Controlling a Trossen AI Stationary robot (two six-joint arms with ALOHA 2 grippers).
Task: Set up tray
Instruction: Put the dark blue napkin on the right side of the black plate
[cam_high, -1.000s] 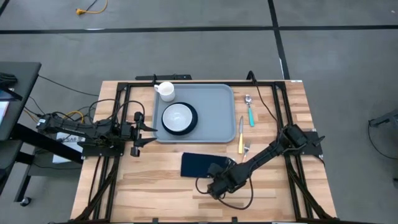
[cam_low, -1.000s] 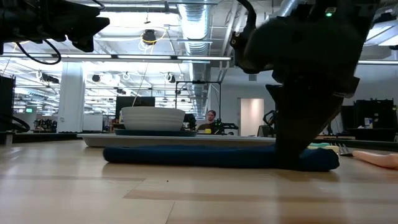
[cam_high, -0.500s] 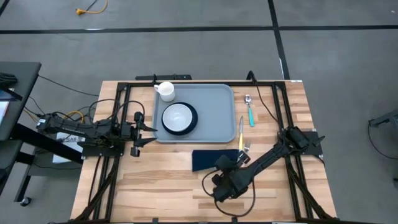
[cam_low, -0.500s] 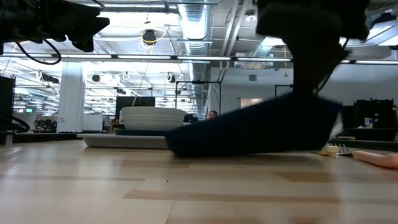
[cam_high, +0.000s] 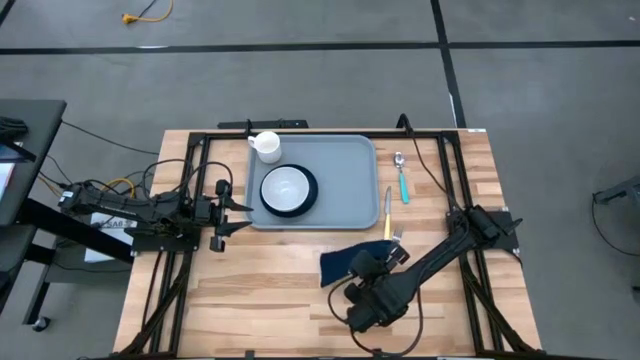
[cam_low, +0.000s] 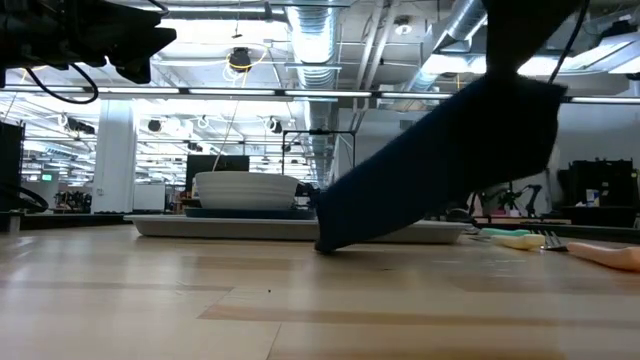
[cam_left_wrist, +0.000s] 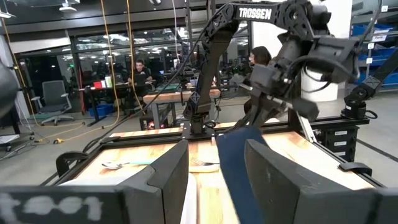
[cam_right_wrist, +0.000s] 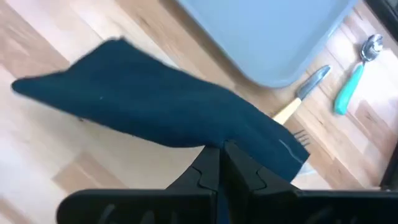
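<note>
The right gripper (cam_high: 372, 268) has its fingers pinched tight on one edge of a dark navy napkin (cam_high: 345, 265), holding it off the wooden table (cam_high: 260, 285) so that the cloth hangs slanted — in the low view only its lower corner (cam_low: 325, 243) touches the wood. The napkin sits just in front of the tray's near right corner. The tray (cam_high: 340, 185) lies flat toward the far middle of the table, light grey-blue with a raised rim. On its left part rests a dark plate carrying a white bowl (cam_high: 287, 187), and a white cup (cam_high: 266, 145) stands at the tray's far left corner. To the right of the tray, on the bare wood, lie a knife with a yellow handle (cam_high: 388, 215), a fork (cam_high: 397, 236) partly hidden by the napkin, and a spoon with a teal handle (cam_high: 402, 178). The left gripper (cam_high: 238, 215) waits just off the tray's left edge — its fingers stand apart and hold nothing.
</note>
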